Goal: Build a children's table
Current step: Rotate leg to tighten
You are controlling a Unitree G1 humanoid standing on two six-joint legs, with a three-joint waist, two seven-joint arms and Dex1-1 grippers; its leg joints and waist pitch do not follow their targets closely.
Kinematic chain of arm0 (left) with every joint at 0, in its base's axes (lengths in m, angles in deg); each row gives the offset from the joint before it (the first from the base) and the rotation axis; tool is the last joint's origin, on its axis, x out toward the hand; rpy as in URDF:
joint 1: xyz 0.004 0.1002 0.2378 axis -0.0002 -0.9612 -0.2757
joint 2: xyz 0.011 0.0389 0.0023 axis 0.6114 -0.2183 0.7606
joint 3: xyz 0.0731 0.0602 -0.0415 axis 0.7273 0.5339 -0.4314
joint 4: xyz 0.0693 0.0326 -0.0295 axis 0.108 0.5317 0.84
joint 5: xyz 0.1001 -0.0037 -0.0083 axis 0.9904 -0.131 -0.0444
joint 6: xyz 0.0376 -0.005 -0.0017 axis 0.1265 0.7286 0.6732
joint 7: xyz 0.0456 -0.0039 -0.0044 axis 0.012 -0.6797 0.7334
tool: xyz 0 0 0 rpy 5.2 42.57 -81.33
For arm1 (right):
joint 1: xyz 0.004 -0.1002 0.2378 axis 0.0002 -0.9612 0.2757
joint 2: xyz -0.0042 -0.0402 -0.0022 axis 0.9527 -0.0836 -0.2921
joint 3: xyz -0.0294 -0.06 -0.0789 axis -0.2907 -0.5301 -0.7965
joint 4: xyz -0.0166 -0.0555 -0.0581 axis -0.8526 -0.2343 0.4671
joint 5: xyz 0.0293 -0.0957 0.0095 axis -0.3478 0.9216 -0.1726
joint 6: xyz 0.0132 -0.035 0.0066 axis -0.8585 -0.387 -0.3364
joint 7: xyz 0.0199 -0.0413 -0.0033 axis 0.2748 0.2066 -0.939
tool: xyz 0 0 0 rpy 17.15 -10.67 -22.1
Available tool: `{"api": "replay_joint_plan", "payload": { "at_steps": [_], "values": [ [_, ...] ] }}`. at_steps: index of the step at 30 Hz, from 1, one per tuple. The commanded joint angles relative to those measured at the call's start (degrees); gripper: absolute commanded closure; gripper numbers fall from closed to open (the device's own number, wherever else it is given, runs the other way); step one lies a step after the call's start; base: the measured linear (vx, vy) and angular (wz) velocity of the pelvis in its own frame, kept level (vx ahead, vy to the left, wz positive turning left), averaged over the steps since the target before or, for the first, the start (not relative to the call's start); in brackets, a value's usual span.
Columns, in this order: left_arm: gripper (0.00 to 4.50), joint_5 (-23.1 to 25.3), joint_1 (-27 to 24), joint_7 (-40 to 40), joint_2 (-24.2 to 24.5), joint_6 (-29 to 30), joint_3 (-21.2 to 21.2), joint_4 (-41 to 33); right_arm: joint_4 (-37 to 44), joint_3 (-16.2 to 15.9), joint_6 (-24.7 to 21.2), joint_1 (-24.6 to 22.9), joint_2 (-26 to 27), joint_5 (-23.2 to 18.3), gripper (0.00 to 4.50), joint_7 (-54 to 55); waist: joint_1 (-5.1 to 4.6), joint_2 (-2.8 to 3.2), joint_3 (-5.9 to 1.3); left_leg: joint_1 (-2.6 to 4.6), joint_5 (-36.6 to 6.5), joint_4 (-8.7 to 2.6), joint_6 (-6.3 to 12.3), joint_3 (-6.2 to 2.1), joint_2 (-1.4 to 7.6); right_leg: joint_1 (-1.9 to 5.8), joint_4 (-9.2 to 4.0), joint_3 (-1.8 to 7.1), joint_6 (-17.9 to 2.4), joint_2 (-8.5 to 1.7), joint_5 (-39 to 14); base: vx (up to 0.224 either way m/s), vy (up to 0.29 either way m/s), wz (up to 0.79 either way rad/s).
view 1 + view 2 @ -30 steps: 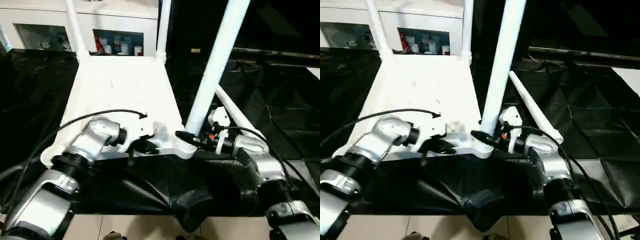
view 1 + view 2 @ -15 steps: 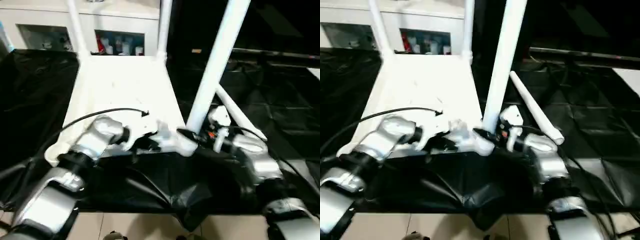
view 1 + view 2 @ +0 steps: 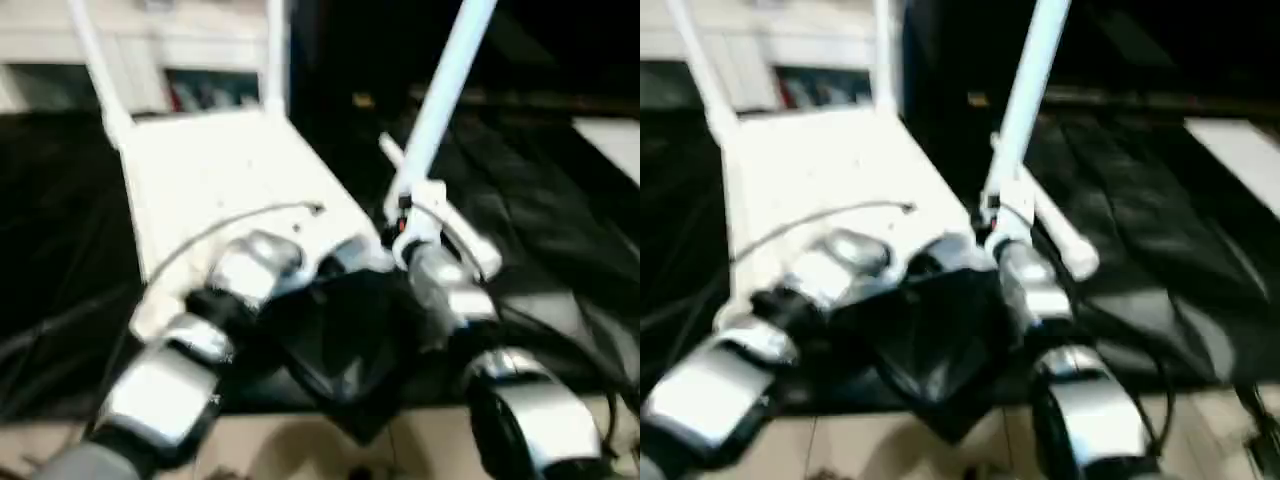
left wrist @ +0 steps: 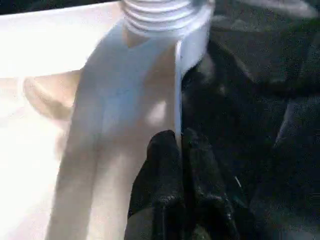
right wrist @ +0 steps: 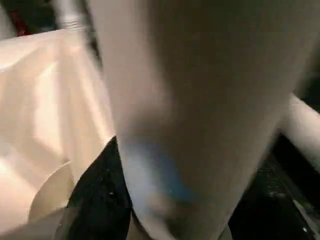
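The children's table lies upside down on black cloth: its white tabletop (image 3: 220, 170) carries two upright legs at the far corners (image 3: 92, 65) (image 3: 275, 50). A third leg (image 3: 440, 110) rises tilted from the near right corner, and my right gripper (image 3: 402, 228) is shut on its lower end, one black finger (image 5: 97, 195) pressed against it. My left gripper (image 4: 179, 145) is shut on the tabletop's thin near rim, just below a ridged round corner socket (image 4: 160, 10). A fourth leg (image 3: 1065, 240) lies loose on the cloth to the right.
Black cloth (image 3: 560, 200) covers the work surface and bunches up between my forearms (image 3: 340, 340). A white shelf unit (image 3: 200, 85) stands behind the tabletop. A pale flat surface (image 3: 610, 140) shows at the far right. Light floor (image 3: 300, 450) runs along the near edge.
The whole picture has swung and blurred, so the camera has moved. Both grippers keep the same holds, on the rim and on the tilted leg.
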Motion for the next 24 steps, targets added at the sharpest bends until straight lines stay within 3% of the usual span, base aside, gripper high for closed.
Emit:
{"api": "replay_joint_plan", "payload": {
  "at_steps": [1, 2, 3, 4, 5, 6, 7, 8, 9, 10, 11, 12, 13, 14, 15, 16, 17, 18, 19, 22, 24],
  "values": [
    [4.5, 0.8, 2.6, 3.9, -0.5, -0.9, -1.0, -2.2, -6.7, -0.7, -5.7, -3.5, 2.9, -0.1, 2.57, 0.2, -0.85, 1.34, -4.33, -1.12, -19.3, -8.24, 2.08, -2.27, 3.93, 5.37, -4.94, 2.49, 2.7, -4.42, -25.5, 0.079, 0.047, -0.21],
    [4.5, 1.0, 2.7, 4.0, -0.4, -0.9, -1.1, -2.1, -7.2, -0.7, -5.7, -3.2, 3.1, 0.1, 2.57, 0.5, -0.32, 2.05, -4.42, -0.88, -20.2, -9.39, 2.67, -2.41, 5.27, 5.49, -2.9, 3.24, 0.5, -3.95, -15.5, 0.0, 0.0, 0.0],
    [4.5, 1.0, 2.7, 4.0, -0.4, -0.9, -1.1, -2.1, -7.2, -0.7, -5.7, -3.2, 3.1, 0.1, 2.57, 0.5, -0.37, 1.21, -3.59, 0.4, -21.9, -10.25, 2.97, -1.24, 5.01, 3.84, -3.68, 3.87, -3.9, -3.92, -8.1, 0.0, 0.0, 0.0],
    [4.5, 1.0, 2.7, 4.0, -0.4, -0.9, -1.1, -2.1, -7.2, -0.7, -5.7, -3.2, 3.1, 0.1, 2.57, 0.5, -0.61, -0.35, -2.77, 1.95, -21.7, -8.11, 2.26, 0.72, 1.37, 1.8, -7.78, 2.45, -2.8, -3.35, -21.9, 0.031, -0.049, 0.21],
    [4.5, 1.0, 2.7, 4.0, -0.4, -0.9, -1.1, -2.1, -7.2, -0.7, -5.7, -3.2, 3.1, 0.1, 2.57, 0.5, -1.0, -0.52, -2.06, 4.35, -19.1, -4.79, 2.15, 1.95, -1.36, -0.58, -12.2, -1.48, 3.5, -2.43, -39.2, -0.011, -0.058, 0.09],
    [4.5, 1.0, 2.7, 4.0, -0.4, -0.9, -1.1, -2.1, -7.2, -0.7, -5.7, -3.2, 3.1, 0.1, 2.57, 0.5, -1.7, 0.0, -2.02, 5.02, -20.0, -3.96, 2.73, 2.08, -1.13, -0.96, -14.08, -3.91, 6.7, -1.92, -41.9, -0.011, -0.058, 0.09],
    [4.5, 1.0, 2.7, 4.0, -0.4, -0.9, -1.1, -2.1, -7.2, -0.7, -5.7, -3.2, 3.1, 0.1, 2.57, 0.5, -2.22, 2.73, -2.72, 2.27, -26.5, -6.91, 3.28, 0.11, 3.58, 4.04, -10.4, -5.93, 8.8, -2.14, -33.2, 0.0, 0.0, 0.0],
    [4.5, 1.0, 2.7, 4.0, -0.4, -0.9, -1.1, -2.1, -7.2, -0.7, -5.7, -3.2, 3.1, 0.1, 2.57, 0.5, -0.44, 3.1, -3.03, -3.4, -33.5, -13.32, 2.98, -2.02, 8.81, 7.56, 3.89, 2.42, 0.2, -3.29, -4.2, 0.153, 0.065, -0.16],
    [4.5, 1.0, 2.7, 4.0, -0.4, -0.9, -1.1, -2.1, -7.2, -0.7, -5.7, -3.2, 3.1, 0.1, 2.57, 0.5, 0.44, 3.62, -2.82, -1.57, -36.3, -14.67, 3.32, -1.2, 8.46, 5.31, 4.0, 3.49, -1.2, -2.44, 0.3, 0.153, 0.065, -0.16],
    [4.5, 1.0, 2.7, 4.0, -0.4, -0.9, -1.1, -2.1, -7.2, -0.7, -5.7, -3.2, 3.1, 0.1, 2.57, 0.5, 1.69, -0.12, -2.13, 2.85, -37.9, -13.01, 2.6, 1.64, 5.87, 1.87, 1.8, 6.41, -2.5, -1.54, -13.3, 0.178, -0.076, 0.24],
    [4.5, 1.0, 2.7, 4.0, -0.4, -0.9, -1.1, -2.1, -7.2, -0.7, -5.7, -3.2, 3.1, 0.1, 2.57, 0.5, 1.56, -1.9, -0.63, 9.03, -24.3, -0.83, -0.13, 4.04, -2.85, -7.03, -11.7, 3.36, 4.9, -0.78, -53.6, 0.14, -0.173, 0.3],
    [4.5, 1.0, 2.7, 4.0, -0.4, -0.9, -1.1, -2.1, -7.2, -0.7, -5.7, -3.2, 3.1, 0.1, 2.57, 0.5, 1.56, -1.9, -0.63, 9.03, -24.3, -0.83, -0.13, 4.04, -2.85, -7.03, -11.7, 3.36, 4.9, -0.78, -53.6, 0.14, -0.173, 0.3],
    [4.5, 1.0, 2.7, 4.0, -0.4, -0.9, -1.1, -2.1, -7.2, -0.7, -5.7, -3.2, 3.1, 0.1, 2.57, 0.5, 1.4, -1.44, -3.77, -1.13, -8.5, -4.24, 2.42, 0.74, -1.34, 3.94, -7.35, 6.06, 7.7, -6.79, -56.8, 0.151, -0.035, -0.32],
    [4.5, 1.0, 2.7, 4.0, -0.4, -0.9, -1.1, -2.1, -7.2, -0.7, -5.7, -3.2, 3.1, 0.1, 2.57, 0.5, 2.68, -1.28, -4.73, -2.32, -2.2, -7.8, 1.45, -0.49, 0.07, 4.4, -5.56, 6.92, 6.7, -5.09, -40.5, 0.133, 0.027, -0.34],
    [4.5, 1.0, 2.7, 4.0, -0.4, -0.9, -1.1, -2.1, -7.2, -0.7, -5.7, -3.2, 3.1, 0.1, 2.57, 0.5, 2.83, -0.71, -5.09, -1.9, 1.7, -8.61, 1.32, -1.04, 0.4, 4.2, -4.69, 6.88, 4.4, -4.33, -30.3, 0.133, 0.027, -0.34],
    [4.5, 1.0, 2.7, 4.0, -0.4, -0.9, -1.1, -2.1, -7.2, -0.7, -5.7, -3.2, 3.1, 0.1, 2.57, 0.5, 3.03, -0.22, -5.17, -1.15, 5.1, -8.75, 1.12, -0.95, 0.64, 3.53, -4.11, 6.88, 1.4, -3.71, -21.2, 0.052, -0.035, 0.11],
    [4.5, 1.0, 2.7, 4.0, -0.4, -0.9, -1.1, -2.1, -7.2, -0.7, -5.7, -3.2, 3.1, 0.1, 2.57, 0.5, 2.13, -0.89, -4.52, -0.74, 4.8, -9.1, 1.64, 0.03, 0.64, 2.7, -3.39, 7.0, -7.0, -2.28, -8.8, 0.041, -0.037, 0.24],
    [4.5, 1.0, 2.7, 4.0, -0.4, -0.9, -1.1, -2.1, -7.2, -0.7, -5.7, -3.2, 3.1, 0.1, 2.57, 0.5, 2.13, -0.98, -4.3, -0.63, 1.3, -9.24, 1.67, 0.3, 0.62, 2.71, -3.84, 6.94, -7.9, -2.14, -11.9, 0.041, -0.037, 0.24],
    [4.5, 1.0, 2.7, 4.0, -0.4, -0.9, -1.1, -2.1, -7.2, -0.7, -5.7, -3.2, 3.1, 0.1, 2.57, 0.5, 1.89, -1.08, -4.57, -0.66, -2.4, -9.32, 1.35, 0.56, 0.44, 2.91, -4.01, 7.22, -9.2, -2.39, -15.5, 0.0, 0.0, 0.0],
    [4.5, 1.0, 2.7, 4.0, -0.4, -0.9, -1.1, -2.1, -7.2, -0.7, -5.7, -3.2, 3.1, 0.1, 2.57, 0.5, 1.57, -0.89, -4.56, -1.41, -3.1, -9.59, 1.81, 0.39, 0.77, 3.14, -4.24, 7.19, -9.3, -2.44, -16.5, 0.0, 0.0, 0.0],
    [4.5, 1.0, 2.7, 4.0, -0.4, -0.9, -1.1, -2.1, -7.2, -0.7, -5.7, -3.2, 3.1, 0.1, 2.57, 0.5, 1.05, -0.85, -4.46, -1.29, -5.2, -9.67, 1.6, 0.39, 0.8, 2.91, -4.73, 7.07, -8.8, -2.45, -18.8, 0.0, 0.0, 0.0]
  ]
}}
